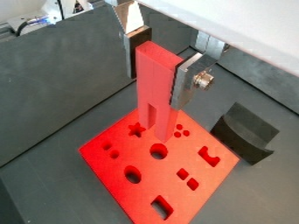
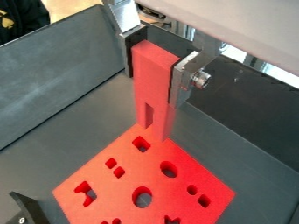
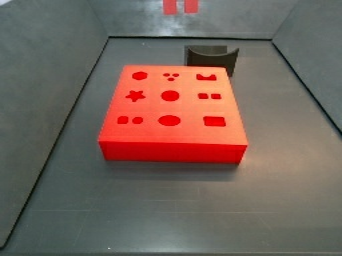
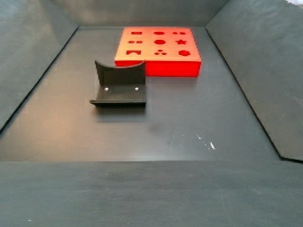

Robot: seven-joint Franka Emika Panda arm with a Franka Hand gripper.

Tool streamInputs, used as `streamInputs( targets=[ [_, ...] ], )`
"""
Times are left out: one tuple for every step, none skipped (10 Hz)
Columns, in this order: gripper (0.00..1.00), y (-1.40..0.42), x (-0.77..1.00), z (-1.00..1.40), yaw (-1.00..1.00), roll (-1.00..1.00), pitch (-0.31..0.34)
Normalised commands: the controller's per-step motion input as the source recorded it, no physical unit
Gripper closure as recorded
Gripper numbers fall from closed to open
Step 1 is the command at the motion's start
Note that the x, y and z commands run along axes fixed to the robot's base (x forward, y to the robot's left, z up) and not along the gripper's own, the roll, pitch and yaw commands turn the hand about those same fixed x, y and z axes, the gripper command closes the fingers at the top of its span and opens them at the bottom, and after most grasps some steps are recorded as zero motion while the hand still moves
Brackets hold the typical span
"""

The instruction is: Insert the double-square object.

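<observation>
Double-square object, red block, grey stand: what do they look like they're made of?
The double-square object, held in the gripper above the block: probably moulded or printed plastic, uniform matte red, no grain.
The red block: likely the same plastic, same flat red with crisp cutouts.
The grey stand: dark matte, plastic or painted metal; cannot tell.
The jaws' silver plates look like bare metal.
</observation>
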Motion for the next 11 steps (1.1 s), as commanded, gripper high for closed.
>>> streamInputs(
  targets=[
    [1.0, 0.18, 0.0, 0.0, 0.01, -0.05, 0.0],
    [1.0, 0.6, 0.39, 0.0, 0.21, 0.0, 0.026],
    [1.0, 0.69, 0.54, -0.13, 0.16, 0.0, 0.0],
    [1.0, 0.75, 0.69, -0.24, 0.07, 0.0, -0.014],
    [1.0, 0.33, 1.0, -0.26, 0.1, 0.0, 0.0],
    [1.0, 0.02, 1.0, -0.34, 0.0, 0.0, 0.0],
    [1.0, 0.0, 0.97, -0.39, -0.12, 0.0, 0.073],
    [1.0, 0.0, 0.74, -0.42, -0.34, 0.0, 0.074],
    [1.0, 0.0, 0.65, -0.5, -0.41, 0.0, 0.109],
    [1.0, 0.04, 0.59, -0.59, -0.43, 0.0, 0.167],
    [1.0, 0.03, 0.55, -0.66, -0.42, -0.04, 0.199]
  ],
)
